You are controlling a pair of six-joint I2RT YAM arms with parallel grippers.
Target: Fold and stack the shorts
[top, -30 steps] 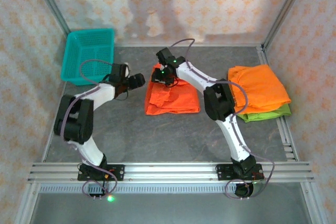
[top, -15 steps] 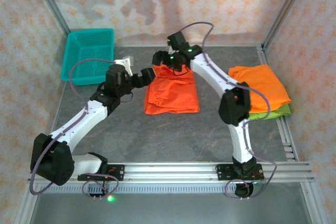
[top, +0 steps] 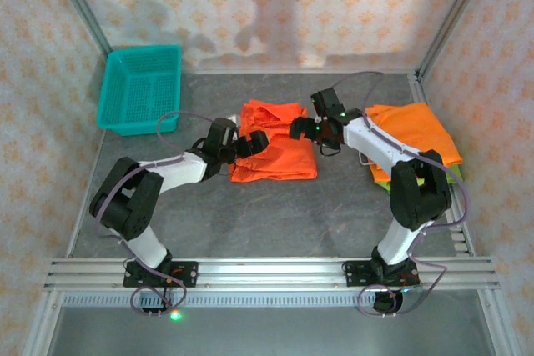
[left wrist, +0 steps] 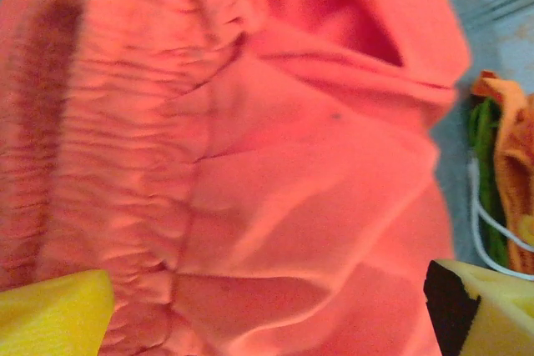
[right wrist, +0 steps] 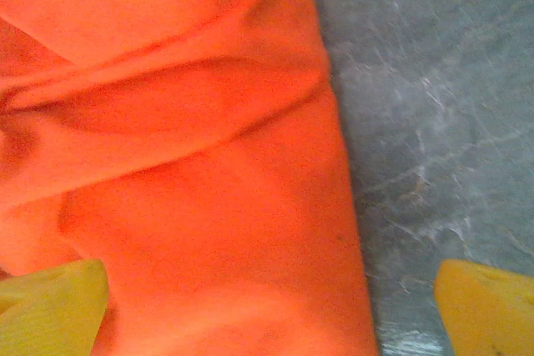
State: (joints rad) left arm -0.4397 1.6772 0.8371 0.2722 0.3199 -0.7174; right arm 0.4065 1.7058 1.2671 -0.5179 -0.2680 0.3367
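A crumpled pair of orange shorts [top: 275, 152] lies mid-table. My left gripper [top: 253, 142] hovers over its left edge, jaws wide open with nothing between them; in the left wrist view [left wrist: 267, 323] the gathered waistband [left wrist: 125, 147] lies under the yellow fingertips [left wrist: 50, 314]. Over the cloth's right side my right gripper [top: 303, 129] also stands open and empty; the right wrist view [right wrist: 271, 314] has the shorts' edge [right wrist: 334, 164] against the grey table. Further right sits a stack of folded orange shorts [top: 417, 127] on a lime green pair [left wrist: 482, 131], with a white drawstring [left wrist: 486, 218].
A teal mesh basket [top: 140, 87] stands at the back left corner. Aluminium frame posts and patterned walls close in the grey table [top: 250, 214]. A rail [top: 267, 271] carrying both arm bases runs along the near edge.
Both arms moved rightward, to the shorts' left and right sides. Both grippers opened wide. The shorts' back part still lies crumpled on the table.
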